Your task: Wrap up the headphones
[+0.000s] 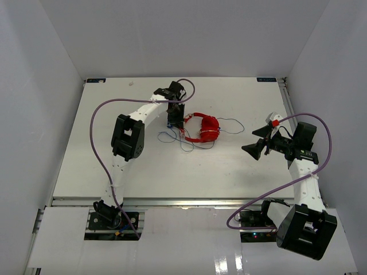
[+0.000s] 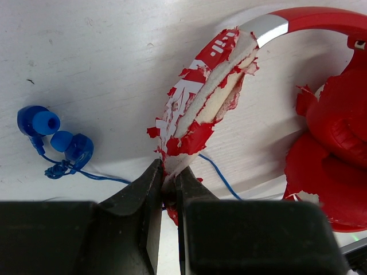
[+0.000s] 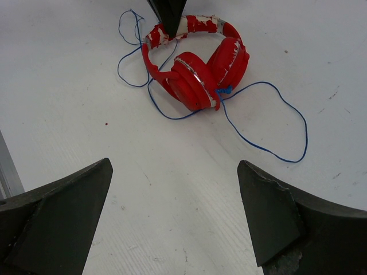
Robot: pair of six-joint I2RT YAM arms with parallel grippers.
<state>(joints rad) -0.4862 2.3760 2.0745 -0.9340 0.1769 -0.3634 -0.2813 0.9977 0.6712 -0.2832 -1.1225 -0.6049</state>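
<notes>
My left hand [image 2: 170, 175] is clamped on the headphones [image 3: 195, 66] by the flaking headband [image 2: 198, 112], my right hand [image 3: 174, 172] wide apart; if I tug, that cover may tear.

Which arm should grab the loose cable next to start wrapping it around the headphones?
Right. The right gripper is open and empty, facing the loose loop of thin blue cable beside the red cups. The left gripper is pinching the headband, so it probably serves best as the anchor.

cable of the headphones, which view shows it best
Right wrist: the cable shows clearly, looping on both sides of the headphones. Top shows it thin and faint; left wrist only a short stretch.
</notes>
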